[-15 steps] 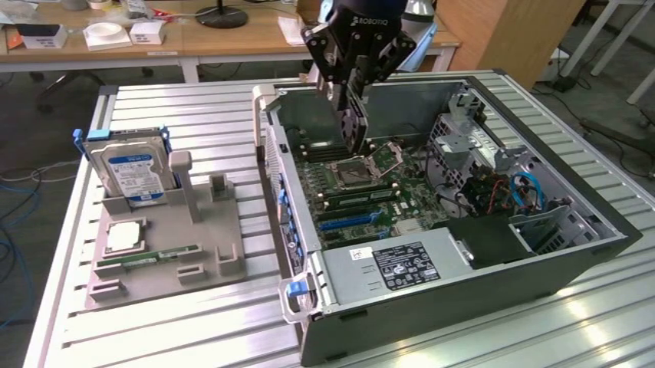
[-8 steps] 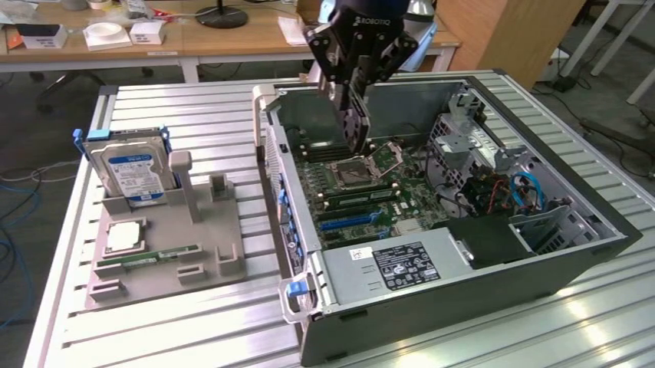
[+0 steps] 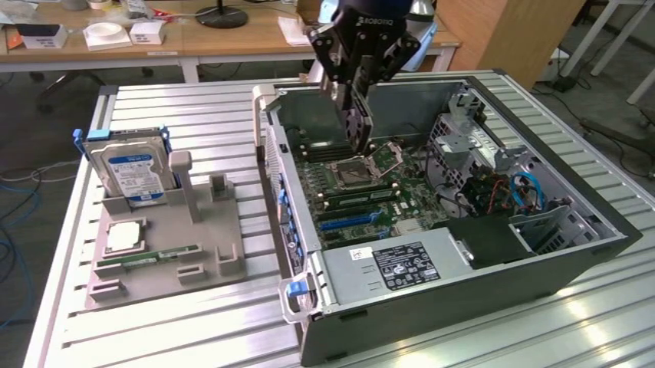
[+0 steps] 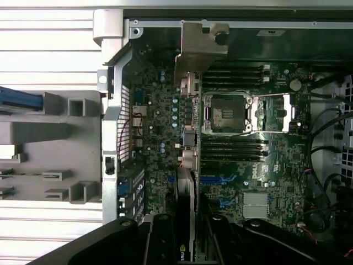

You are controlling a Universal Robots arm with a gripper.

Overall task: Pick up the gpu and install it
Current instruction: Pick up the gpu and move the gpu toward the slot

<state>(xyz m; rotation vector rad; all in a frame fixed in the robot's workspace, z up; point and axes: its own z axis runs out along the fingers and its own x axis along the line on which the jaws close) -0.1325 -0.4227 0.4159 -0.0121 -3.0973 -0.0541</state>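
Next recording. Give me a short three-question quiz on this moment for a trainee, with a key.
1. Pick one: the gripper holds A) a memory stick, B) a graphics card, C) a processor chip.
2. True or false: the hard drive stands on end in the grey holder on the table.
3. Fill in: the card hangs from the gripper over the open ____.

Key: 1 B. 2 True. 3 computer case.
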